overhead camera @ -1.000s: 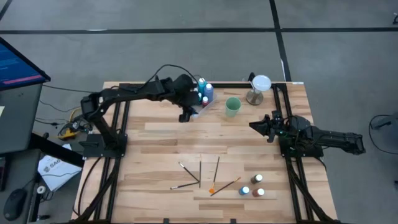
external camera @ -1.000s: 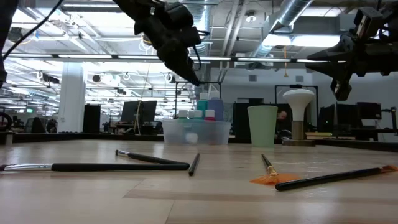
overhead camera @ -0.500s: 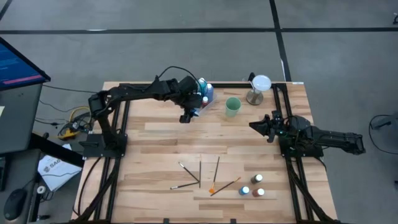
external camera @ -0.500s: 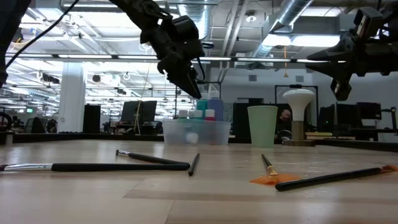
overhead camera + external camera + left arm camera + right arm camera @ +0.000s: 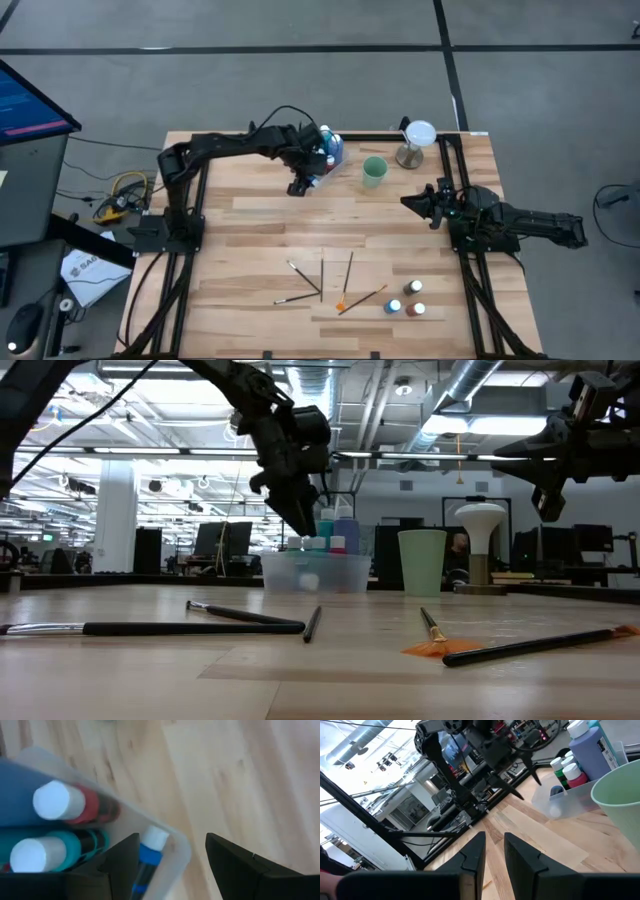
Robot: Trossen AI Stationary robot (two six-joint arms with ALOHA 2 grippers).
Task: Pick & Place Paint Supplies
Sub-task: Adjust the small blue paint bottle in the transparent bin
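Paint bottles (image 5: 327,148) stand in the clear tray (image 5: 318,176) at the far side of my table, next to the pale green cup (image 5: 374,171). My left gripper (image 5: 299,187) hangs over the tray's edge with its fingers wide apart, holding nothing. Three more bottles (image 5: 406,301) and the brushes (image 5: 322,280) lie at the near side. My right gripper (image 5: 410,201) waits well apart, fingers nearly together, holding nothing.
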